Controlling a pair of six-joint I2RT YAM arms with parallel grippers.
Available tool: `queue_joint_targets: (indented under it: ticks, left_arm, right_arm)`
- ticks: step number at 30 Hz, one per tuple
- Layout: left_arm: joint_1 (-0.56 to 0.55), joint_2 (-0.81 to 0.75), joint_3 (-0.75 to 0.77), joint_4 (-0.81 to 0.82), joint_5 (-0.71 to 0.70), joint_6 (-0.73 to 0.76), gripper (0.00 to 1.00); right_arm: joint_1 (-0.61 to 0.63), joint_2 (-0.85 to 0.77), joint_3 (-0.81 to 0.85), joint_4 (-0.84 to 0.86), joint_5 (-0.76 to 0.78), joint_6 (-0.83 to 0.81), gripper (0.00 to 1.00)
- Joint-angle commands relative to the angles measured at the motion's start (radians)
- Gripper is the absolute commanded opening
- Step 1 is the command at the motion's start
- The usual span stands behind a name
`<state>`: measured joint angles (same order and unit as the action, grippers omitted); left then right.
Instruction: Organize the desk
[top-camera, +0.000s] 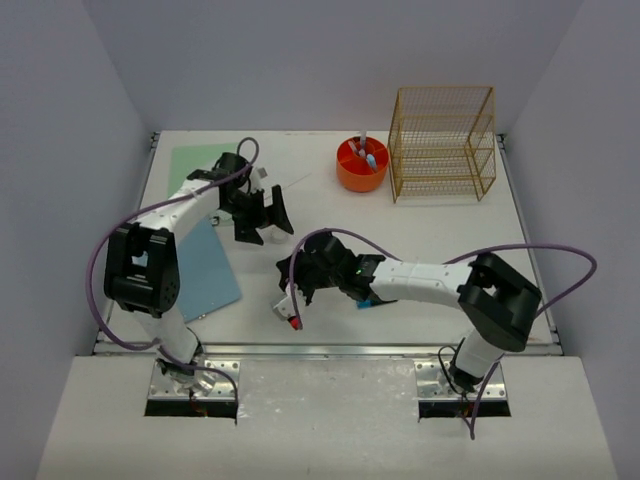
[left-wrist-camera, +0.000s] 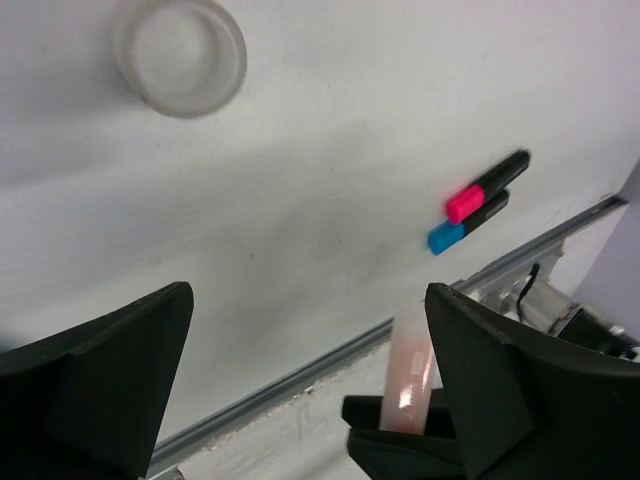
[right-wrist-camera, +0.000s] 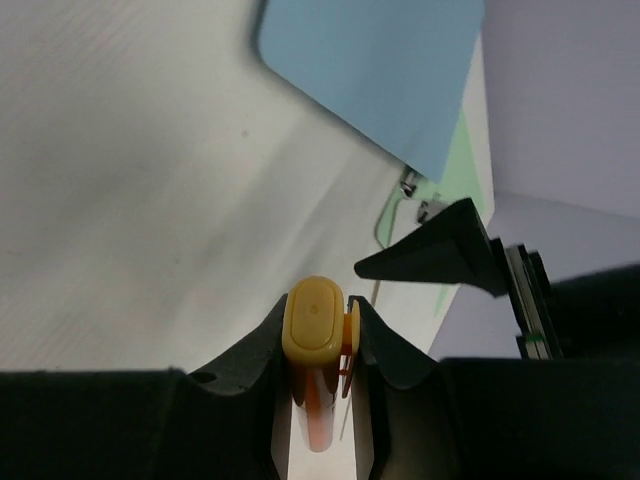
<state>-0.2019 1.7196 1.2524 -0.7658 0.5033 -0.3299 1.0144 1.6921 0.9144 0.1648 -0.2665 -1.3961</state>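
Counter (top-camera: 420, 240): white, flat, walled by pale lavender panels, metal rail along the near edge. It fills the middle of the top view, ahead of both arm bases.
Right hand (right-wrist-camera: 320, 318): jaws narrow, clamped on a yellow-capped marker (right-wrist-camera: 312, 335). Held above the counter, left of centre, near the front rail.
Left hand (left-wrist-camera: 310, 300): fingers spread wide, nothing between them. It hangs over the counter's left half, just beyond the right hand.
White ring (left-wrist-camera: 180, 55): round, lying on the counter just beside the left hand.
Loose markers: pink-capped marker (left-wrist-camera: 488, 188) and blue-capped marker (left-wrist-camera: 467, 222) lie side by side near the front rail.
Blue folder (top-camera: 205, 270): flat by the left edge, partly under the left arm.
Green sheet (top-camera: 195, 160): flat at the far-left corner.
Orange cup (top-camera: 360, 178): far side, pens standing in it, just left of the gold wire rack (top-camera: 442, 143).
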Motion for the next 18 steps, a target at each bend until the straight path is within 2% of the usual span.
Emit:
queue_joint_targets:
  ticks: [1, 2, 4, 5, 9, 10, 11, 13, 18]
  left_arm:
    - [0.121, 0.014, 0.211, 0.043, 0.022, -0.053, 1.00]
    - [0.164, 0.011, 0.243, 0.054, 0.021, -0.068, 1.00]
    - [0.195, -0.020, 0.276, 0.124, -0.017, -0.105, 1.00]
    - [0.200, -0.036, 0.273, 0.141, -0.028, -0.110, 1.00]
    - [0.200, -0.103, 0.177, 0.241, -0.039, -0.123, 1.00]
    - [0.200, -0.103, 0.166, 0.241, -0.039, -0.126, 1.00]
    - [0.200, -0.094, 0.154, 0.234, -0.023, -0.128, 1.00]
    - [0.200, -0.079, 0.142, 0.231, -0.012, -0.133, 1.00]
    - [0.200, -0.075, 0.110, 0.256, -0.001, -0.150, 1.00]
  right_arm:
    - [-0.058, -0.141, 0.021, 0.017, -0.042, 0.223, 0.00]
    - [-0.089, -0.155, 0.040, 0.003, -0.053, 0.296, 0.00]
    - [-0.234, -0.163, 0.117, -0.006, -0.068, 0.564, 0.00]
    - [-0.295, -0.157, 0.152, -0.010, -0.071, 0.622, 0.00]
    - [-0.543, -0.068, 0.345, -0.016, -0.048, 1.035, 0.00]
    - [-0.576, -0.049, 0.374, -0.019, -0.044, 1.037, 0.00]
    - [-0.621, -0.013, 0.420, -0.020, -0.022, 1.154, 0.00]
    - [-0.671, 0.034, 0.475, -0.005, 0.025, 1.243, 0.00]
    - [-0.719, 0.117, 0.513, 0.088, 0.105, 1.317, 0.00]
